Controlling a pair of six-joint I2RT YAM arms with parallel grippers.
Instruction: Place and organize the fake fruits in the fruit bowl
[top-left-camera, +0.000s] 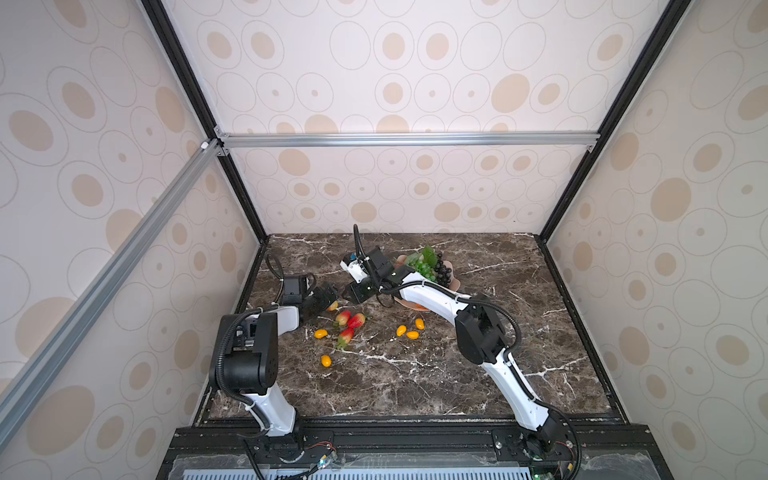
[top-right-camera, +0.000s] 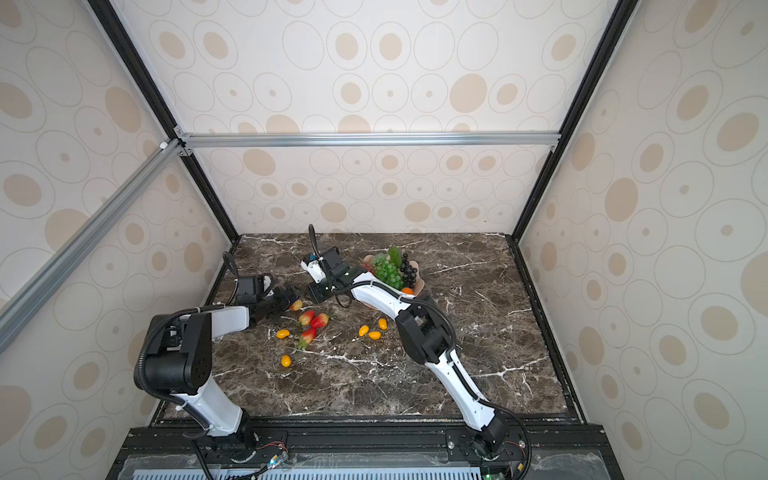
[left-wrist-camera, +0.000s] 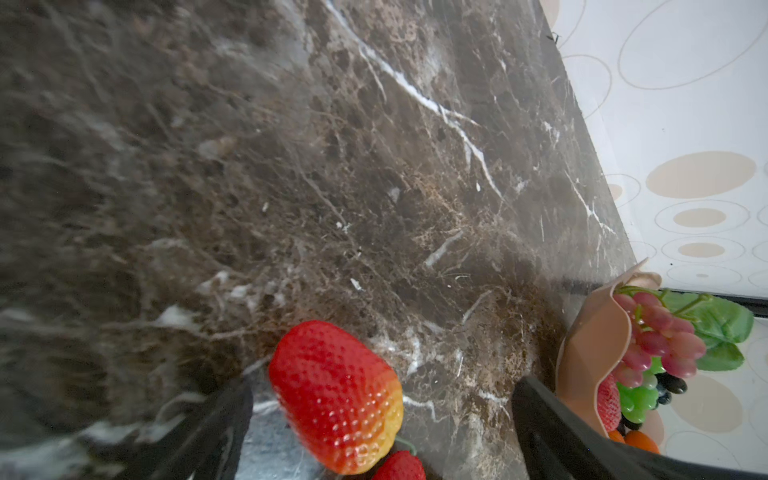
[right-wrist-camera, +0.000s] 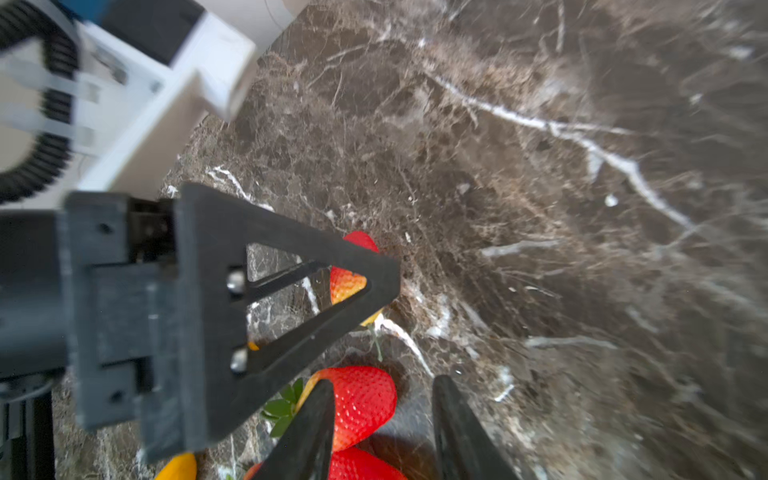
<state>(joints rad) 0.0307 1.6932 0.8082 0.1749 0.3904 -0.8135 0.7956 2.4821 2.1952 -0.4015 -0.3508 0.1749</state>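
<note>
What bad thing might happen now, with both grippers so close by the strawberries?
The left gripper and right gripper hover very close together, so they may bump. The glossy strawberry between the left gripper's open fingers might squirt out when squeezed. The right arm reaches across the heaped fruit bowl and could knock grapes out.

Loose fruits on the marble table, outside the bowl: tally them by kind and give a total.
Strawberries: 4
Yellow-orange ovals: 5
Total: 9
</note>
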